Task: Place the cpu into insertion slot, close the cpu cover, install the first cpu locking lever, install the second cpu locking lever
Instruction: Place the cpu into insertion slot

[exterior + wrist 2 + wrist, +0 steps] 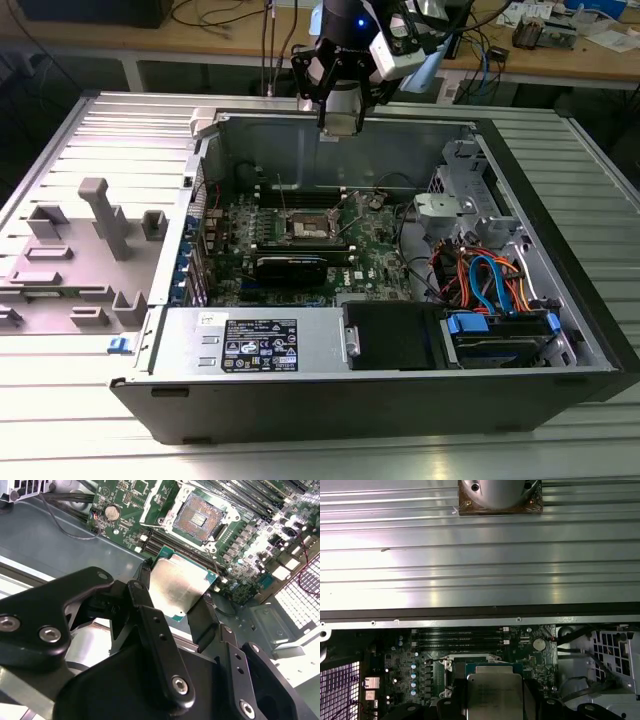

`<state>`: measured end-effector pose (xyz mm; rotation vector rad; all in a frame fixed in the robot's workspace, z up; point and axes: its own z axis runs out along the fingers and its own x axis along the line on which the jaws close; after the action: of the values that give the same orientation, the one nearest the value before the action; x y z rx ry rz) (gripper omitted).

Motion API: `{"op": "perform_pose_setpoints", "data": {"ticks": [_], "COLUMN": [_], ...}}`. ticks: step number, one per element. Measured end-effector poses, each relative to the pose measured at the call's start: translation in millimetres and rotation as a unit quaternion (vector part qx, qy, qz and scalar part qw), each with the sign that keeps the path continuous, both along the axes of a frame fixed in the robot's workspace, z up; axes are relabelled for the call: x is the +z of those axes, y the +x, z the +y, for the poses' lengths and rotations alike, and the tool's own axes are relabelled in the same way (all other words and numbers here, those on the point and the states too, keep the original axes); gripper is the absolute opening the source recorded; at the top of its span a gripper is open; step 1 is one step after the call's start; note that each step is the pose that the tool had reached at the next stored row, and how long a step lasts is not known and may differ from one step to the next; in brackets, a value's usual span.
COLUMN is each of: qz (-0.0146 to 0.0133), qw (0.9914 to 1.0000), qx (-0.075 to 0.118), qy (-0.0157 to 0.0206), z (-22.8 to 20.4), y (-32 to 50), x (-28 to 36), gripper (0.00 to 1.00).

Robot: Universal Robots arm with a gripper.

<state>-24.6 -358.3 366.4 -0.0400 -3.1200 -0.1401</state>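
A ribbed metal desk carries the work. Behind the tool, a wooden desk runs along the back of the room, strewn with cables and papers. An open computer case lies on its side below the tool. To the exterior view's left of the tool and lower down, a grey fixture with upright blocks sits on the ribbed surface. Inside the case, well below the tool at the near wall, the power supply bears a label of black and white panels crowded with small print and marks. A bundle of orange and blue cables lies to the exterior view's right of the tool. The green motherboard lies flat under the tool, with a black card across it and long black memory slots beside the socket. The insertion slot sits beneath the tool with its dark contact field uncovered. The tool's black fingers are drawn in against two opposite edges of the cpu and hold it in the air above the board, apart from the slot. In the first wrist view, faint engraved lines of print cross the chip's silver top. A coin battery sits on the board near the slot.
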Motion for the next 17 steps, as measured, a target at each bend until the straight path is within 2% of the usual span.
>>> {"op": "perform_pose_setpoints", "data": {"ticks": [4,8,11,17], "qz": [0.0,0.0,0.0001,0.0], "qw": [1.0,1.0,0.99973,0.99971], "qx": [0.0,0.0,-0.023,-0.024], "qy": [0.0,-0.0003,-0.001,-0.001], "z": [-0.4,-4.4,-4.8,-5.6], "y": [0.0,-0.6,-0.5,-0.6], "x": [0.0,-0.2,-0.5,-0.7], "gripper": [0.54,0.54,0.54,0.54]}}
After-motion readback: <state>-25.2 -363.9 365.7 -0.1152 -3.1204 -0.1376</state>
